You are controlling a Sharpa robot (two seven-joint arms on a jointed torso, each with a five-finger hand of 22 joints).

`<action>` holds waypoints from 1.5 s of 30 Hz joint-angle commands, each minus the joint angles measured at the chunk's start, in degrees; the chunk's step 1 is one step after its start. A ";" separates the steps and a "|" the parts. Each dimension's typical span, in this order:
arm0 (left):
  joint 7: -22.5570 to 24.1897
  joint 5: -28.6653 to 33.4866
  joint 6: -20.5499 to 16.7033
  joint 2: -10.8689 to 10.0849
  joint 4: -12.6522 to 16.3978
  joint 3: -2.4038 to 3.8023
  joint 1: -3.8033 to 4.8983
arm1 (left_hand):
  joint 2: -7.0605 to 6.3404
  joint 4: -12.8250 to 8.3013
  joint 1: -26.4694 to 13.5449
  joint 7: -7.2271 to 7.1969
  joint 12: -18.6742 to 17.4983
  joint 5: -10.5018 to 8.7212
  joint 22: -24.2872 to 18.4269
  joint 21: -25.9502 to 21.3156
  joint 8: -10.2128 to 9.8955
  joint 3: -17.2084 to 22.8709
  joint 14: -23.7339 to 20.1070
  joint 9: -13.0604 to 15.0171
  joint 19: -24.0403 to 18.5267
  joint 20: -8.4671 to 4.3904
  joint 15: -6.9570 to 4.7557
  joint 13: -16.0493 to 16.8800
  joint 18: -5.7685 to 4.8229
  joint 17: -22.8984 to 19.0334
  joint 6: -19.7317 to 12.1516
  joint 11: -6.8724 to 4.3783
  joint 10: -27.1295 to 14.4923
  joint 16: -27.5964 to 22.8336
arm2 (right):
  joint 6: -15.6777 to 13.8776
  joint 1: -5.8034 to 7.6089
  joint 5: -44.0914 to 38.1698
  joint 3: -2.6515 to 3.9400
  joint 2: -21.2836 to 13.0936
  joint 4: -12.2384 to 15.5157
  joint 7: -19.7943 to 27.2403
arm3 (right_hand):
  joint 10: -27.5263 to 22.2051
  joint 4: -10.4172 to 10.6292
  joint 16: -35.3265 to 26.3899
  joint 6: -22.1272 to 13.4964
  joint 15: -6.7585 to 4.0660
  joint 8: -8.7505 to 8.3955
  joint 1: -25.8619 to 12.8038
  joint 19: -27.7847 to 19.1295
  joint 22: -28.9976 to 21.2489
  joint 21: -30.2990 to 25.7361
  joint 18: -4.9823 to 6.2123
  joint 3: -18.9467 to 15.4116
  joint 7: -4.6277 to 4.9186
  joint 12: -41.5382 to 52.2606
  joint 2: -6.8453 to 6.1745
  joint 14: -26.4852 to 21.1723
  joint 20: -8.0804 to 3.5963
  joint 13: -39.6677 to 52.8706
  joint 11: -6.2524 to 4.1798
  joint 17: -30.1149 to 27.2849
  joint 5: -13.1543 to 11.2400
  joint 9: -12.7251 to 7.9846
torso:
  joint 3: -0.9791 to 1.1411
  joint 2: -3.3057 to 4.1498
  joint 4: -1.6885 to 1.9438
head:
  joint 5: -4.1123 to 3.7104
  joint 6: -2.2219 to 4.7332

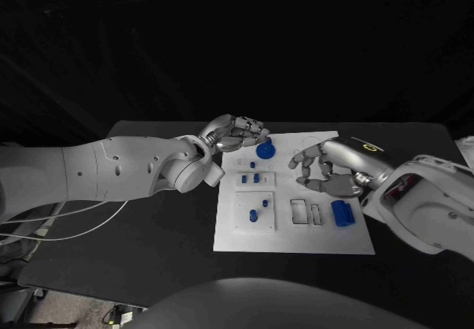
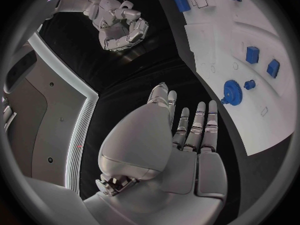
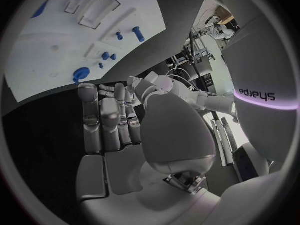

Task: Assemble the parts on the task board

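The white task board point(image 1: 296, 236) lies mid-table, also in the left wrist view point(image 2: 262, 110) and the right wrist view point(image 3: 56, 50). A blue gear point(image 1: 265, 149) point(image 2: 231, 92) point(image 3: 80, 75) sits near its far left corner. My left hand point(image 1: 235, 131) point(image 2: 187, 150) hovers just beside the gear, fingers stretched, holding nothing. Two small blue blocks point(image 1: 250, 179) point(image 2: 252, 54) stand mid-left. Blue pegs point(image 1: 259, 209) point(image 3: 139, 34) stand nearer. A larger blue block point(image 1: 342, 213) point(image 2: 180, 1) lies on the right. My right hand point(image 1: 321, 168) point(image 3: 119, 130) hangs over the board's far right part, empty, fingers curled.
Rectangular slots point(image 1: 304, 211) are cut in the board between the pegs and the large block. Black table point(image 1: 148, 240) surrounds the board, with white cables point(image 1: 59, 219) trailing at the left under my left arm.
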 commanded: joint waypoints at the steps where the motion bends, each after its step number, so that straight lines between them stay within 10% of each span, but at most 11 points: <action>1: 1.37 0.06 0.78 0.14 0.37 0.04 0.01 | 0.54 -0.01 0.04 0.25 0.44 0.22 -0.06 0.31 0.03 -0.16 -0.31 -0.05 -0.09 0.09 -0.29 -0.08 -0.62 -0.08 -0.03 0.30 0.04 0.34 | 0.38 0.62 5.55 -0.29 -2.67 0.52 -2.57 | 3.48 0.56 -1.09 3.83 -1.01 2.03 -1.08 -0.67 3.21 -1.76 1.01 -0.09 0.00 1.80 0.69 -0.97 -0.80 0.68 -1.20 -1.50 0.63 0.89 | -0.15 -0.11 -0.11 | -1.58 0.01; 7: 1.36 0.06 1.36 0.43 0.58 0.04 -0.10 | 0.59 -0.02 0.34 0.30 0.61 0.36 -0.06 0.50 0.07 -0.21 -0.23 -0.02 0.13 0.08 -0.77 -0.04 -0.53 -0.06 -0.06 0.48 0.17 0.51 | 8.50 1.11 6.19 -0.93 -6.92 -1.91 -10.71 | 6.63 6.63 -8.32 3.83 -0.41 1.27 -10.15 -10.24 0.41 -14.14 2.07 -2.94 -0.81 4.24 1.36 -10.61 -0.58 2.76 -1.28 -10.52 -2.87 0.58 | -0.25 -0.18 -0.18 | -5.53 0.01; 9: 1.41 0.06 1.41 0.52 0.63 0.04 -0.13 | 0.59 -0.02 0.34 0.30 0.61 0.36 -0.06 0.50 0.07 -0.21 -0.23 -0.02 0.13 0.08 -0.77 -0.04 -0.53 -0.06 -0.06 0.48 0.17 0.51 | 10.19 0.95 5.90 -1.02 -7.61 -2.76 -12.79 | 6.55 6.87 -3.36 3.97 -0.50 0.73 -10.93 -11.14 0.52 -15.35 2.32 -3.41 -0.38 7.85 1.20 -7.26 -0.48 6.28 -1.51 -3.80 -2.98 0.21 | -0.25 -0.12 -0.17 | -6.77 0.01; 12: 1.57 0.07 1.36 0.57 0.83 0.04 -0.16 | 0.63 0.00 0.40 0.37 0.64 0.38 -0.06 0.55 0.08 -0.23 -0.26 -0.01 0.17 0.08 -0.92 -0.04 -0.51 -0.07 -0.05 0.58 0.18 0.53 | 10.92 0.73 5.10 -1.10 -8.52 -3.34 -15.13 | 25.07 7.16 11.35 4.78 -1.00 0.52 -12.29 -9.62 1.42 -14.58 2.22 -4.41 -0.29 40.37 1.25 7.45 -0.72 40.81 -2.01 18.45 -3.03 0.12 | -0.14 -0.02 -0.13 | -8.30 0.01; 14: 1.61 0.07 1.33 0.55 0.97 0.04 -0.17 | 0.63 0.00 0.40 0.37 0.64 0.39 -0.06 0.55 0.08 -0.23 -0.26 -0.01 0.17 0.08 -0.92 -0.04 -0.51 -0.07 -0.05 0.58 0.18 0.53 | 10.92 0.66 4.23 -1.13 -8.84 -3.24 -16.32 | 35.73 6.80 17.96 5.94 -1.49 1.03 -12.86 -0.80 3.94 -1.46 0.43 -5.11 -0.64 53.67 1.11 17.93 -1.60 57.16 -2.31 31.88 -2.34 0.87 | -0.13 -0.02 -0.14 | -8.90 0.01; 18: 1.67 0.07 1.30 0.58 1.12 0.04 -0.18 | 0.63 0.00 0.40 0.37 0.64 0.39 -0.06 0.55 0.08 -0.23 -0.26 -0.01 0.17 0.08 -0.92 -0.04 -0.51 -0.07 -0.05 0.58 0.18 0.53 | 12.15 0.59 2.54 -1.15 -8.59 -2.93 -18.59 | 36.02 6.65 18.18 7.75 -2.26 2.27 -14.12 11.34 8.13 19.28 -2.70 -5.91 -1.25 53.95 1.22 18.37 -2.51 57.54 -2.72 32.42 -1.72 2.92 | -0.14 -0.04 -0.11 | -9.66 0.01; 21: 1.68 0.07 1.35 0.61 1.24 0.04 -0.19 | 0.63 0.00 0.40 0.37 0.64 0.39 -0.06 0.55 0.08 -0.23 -0.26 -0.01 0.17 0.08 -0.92 -0.04 -0.51 -0.07 -0.05 0.58 0.18 0.53 | 14.20 0.56 2.06 -1.16 -7.95 -2.80 -20.67 | 36.02 7.23 18.18 8.57 -2.48 2.61 -15.39 14.32 9.28 24.84 -3.59 -6.36 -1.42 53.95 1.27 18.37 -2.73 57.54 -2.87 32.42 -1.64 3.71 | -0.15 -0.07 -0.02 | -10.25 0.01; 28: 1.66 0.07 1.52 0.56 1.24 0.04 -0.19 | 0.63 0.00 0.40 0.37 0.64 0.39 -0.06 0.55 0.08 -0.23 -0.26 -0.01 0.17 0.08 -0.92 -0.04 -0.51 -0.07 -0.05 0.58 0.18 0.53 | 18.11 0.55 2.21 -1.16 -5.87 -3.56 -25.17 | 36.02 9.33 18.18 11.58 -3.71 4.38 -18.90 16.89 10.25 29.85 -4.30 -7.73 -2.71 53.95 1.42 18.37 -3.75 57.54 -4.03 32.42 -3.88 6.16 | -0.18 -0.09 -0.11 | -10.97 0.01; 34: 1.71 0.07 1.62 0.62 1.06 0.04 -0.20 | 0.63 0.00 0.40 0.37 0.64 0.39 -0.06 0.55 0.08 -0.23 -0.26 -0.01 0.17 0.08 -0.92 -0.04 -0.51 -0.07 -0.05 0.58 0.18 0.53 | 23.11 0.55 2.03 -1.15 -3.08 -4.93 -28.74 | 36.02 12.32 18.18 14.57 -4.89 6.93 -23.11 17.62 10.57 31.63 -4.57 -9.99 -3.94 53.95 1.36 18.37 -4.88 57.54 -5.04 32.42 -11.39 9.83 | -0.17 -0.07 -0.14 | -11.27 0.01; 45: 1.52 0.07 1.94 0.90 0.83 0.04 -0.22 | 0.68 0.02 0.45 0.44 0.69 0.40 -0.07 0.62 0.10 -0.27 -0.27 -0.01 0.24 0.08 -1.07 -0.04 -0.48 -0.07 -0.05 0.68 0.20 0.57 | 31.92 0.59 2.57 -1.12 1.93 -8.31 -32.29 | 36.02 12.94 18.18 13.58 -5.33 5.64 -26.32 18.14 10.82 32.81 -4.80 -11.94 -3.68 53.95 1.90 18.37 -5.43 57.54 -4.91 32.42 -16.17 10.80 | -0.17 -0.06 -0.12 | -11.79 0.01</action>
